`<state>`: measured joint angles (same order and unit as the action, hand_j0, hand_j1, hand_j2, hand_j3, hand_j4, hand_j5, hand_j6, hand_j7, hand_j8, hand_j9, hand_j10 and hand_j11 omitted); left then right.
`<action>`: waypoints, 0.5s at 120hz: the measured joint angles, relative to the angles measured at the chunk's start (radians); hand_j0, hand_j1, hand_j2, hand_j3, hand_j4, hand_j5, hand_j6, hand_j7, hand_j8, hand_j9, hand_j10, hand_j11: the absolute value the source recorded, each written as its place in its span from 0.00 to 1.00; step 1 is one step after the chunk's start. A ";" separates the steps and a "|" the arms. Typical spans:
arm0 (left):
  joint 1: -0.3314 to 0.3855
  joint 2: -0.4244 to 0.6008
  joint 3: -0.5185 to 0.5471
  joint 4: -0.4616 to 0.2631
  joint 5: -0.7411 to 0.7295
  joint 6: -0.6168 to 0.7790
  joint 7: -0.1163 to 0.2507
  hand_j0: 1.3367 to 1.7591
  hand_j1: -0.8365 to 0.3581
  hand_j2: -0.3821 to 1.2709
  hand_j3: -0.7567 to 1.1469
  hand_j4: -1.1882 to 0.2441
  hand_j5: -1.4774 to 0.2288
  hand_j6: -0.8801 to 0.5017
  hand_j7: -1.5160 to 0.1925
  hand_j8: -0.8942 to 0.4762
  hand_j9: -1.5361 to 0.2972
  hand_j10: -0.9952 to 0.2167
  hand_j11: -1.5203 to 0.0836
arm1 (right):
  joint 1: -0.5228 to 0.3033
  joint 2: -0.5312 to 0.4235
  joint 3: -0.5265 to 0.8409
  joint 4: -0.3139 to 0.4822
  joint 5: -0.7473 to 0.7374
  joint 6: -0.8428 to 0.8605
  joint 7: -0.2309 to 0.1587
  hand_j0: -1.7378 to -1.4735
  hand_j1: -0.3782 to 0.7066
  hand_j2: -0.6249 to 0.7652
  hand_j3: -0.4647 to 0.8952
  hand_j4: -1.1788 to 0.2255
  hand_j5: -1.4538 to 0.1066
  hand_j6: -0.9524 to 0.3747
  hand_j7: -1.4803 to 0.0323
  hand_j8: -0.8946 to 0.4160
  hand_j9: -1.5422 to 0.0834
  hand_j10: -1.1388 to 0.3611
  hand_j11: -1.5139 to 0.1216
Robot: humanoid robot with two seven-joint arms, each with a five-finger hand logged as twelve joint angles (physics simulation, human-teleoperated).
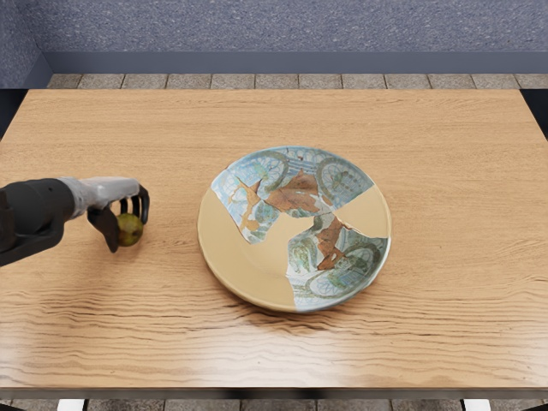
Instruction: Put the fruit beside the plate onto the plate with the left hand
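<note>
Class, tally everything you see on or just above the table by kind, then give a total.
plate: 1
fruit: 1
left hand: 1, fingers curled around the fruit
Total: 3

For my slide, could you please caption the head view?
Left hand grasps a green fruit beside the patterned plate.

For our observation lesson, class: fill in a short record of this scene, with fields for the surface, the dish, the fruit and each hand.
surface: wooden table
plate: round plate, blue, rust and tan pattern, mid-table
fruit: small yellow-green fruit, left of the plate, apart from it
left hand: left hand, fingers curled around the fruit
right hand: not in view
status: fruit not yet on the plate
</note>
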<state>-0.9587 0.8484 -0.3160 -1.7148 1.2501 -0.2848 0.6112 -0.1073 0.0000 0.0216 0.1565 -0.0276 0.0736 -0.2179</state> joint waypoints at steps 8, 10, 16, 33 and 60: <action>-0.020 -0.002 -0.020 0.000 -0.023 -0.030 0.000 0.75 0.40 0.56 0.40 0.48 0.19 0.39 0.26 0.39 0.26 0.16 0.28 | 0.000 0.000 0.000 0.000 0.000 0.000 0.000 0.30 0.03 0.45 0.34 0.84 0.93 0.72 0.98 0.68 0.95 0.76 0.93; -0.024 -0.003 -0.023 0.000 -0.028 -0.036 0.000 0.75 0.40 0.56 0.40 0.48 0.19 0.39 0.26 0.39 0.26 0.16 0.28 | 0.000 0.000 0.000 0.000 0.000 0.000 0.000 0.30 0.03 0.45 0.34 0.84 0.93 0.72 0.98 0.68 0.95 0.76 0.93; -0.042 -0.004 -0.032 0.000 -0.049 -0.053 0.000 0.75 0.39 0.56 0.40 0.48 0.19 0.39 0.26 0.39 0.26 0.16 0.28 | 0.000 0.000 0.000 0.000 0.000 0.000 0.000 0.30 0.03 0.45 0.34 0.84 0.93 0.72 0.98 0.68 0.95 0.76 0.93; -0.070 -0.010 -0.078 0.000 -0.116 -0.107 0.000 0.75 0.38 0.58 0.40 0.48 0.19 0.39 0.26 0.39 0.26 0.16 0.28 | 0.000 0.000 0.000 0.000 0.000 0.000 0.000 0.30 0.03 0.45 0.34 0.84 0.93 0.72 0.98 0.68 0.95 0.76 0.93; -0.094 -0.054 -0.128 0.002 -0.181 -0.144 0.000 0.75 0.36 0.60 0.40 0.50 0.18 0.41 0.26 0.40 0.26 0.15 0.28 | 0.001 0.000 0.000 0.000 0.000 0.000 0.000 0.30 0.03 0.45 0.34 0.84 0.93 0.72 0.98 0.68 0.95 0.76 0.93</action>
<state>-1.0523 0.7943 -0.4445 -1.7128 1.0694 -0.4291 0.6111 -0.1060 0.0000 0.0218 0.1565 -0.0276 0.0736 -0.2178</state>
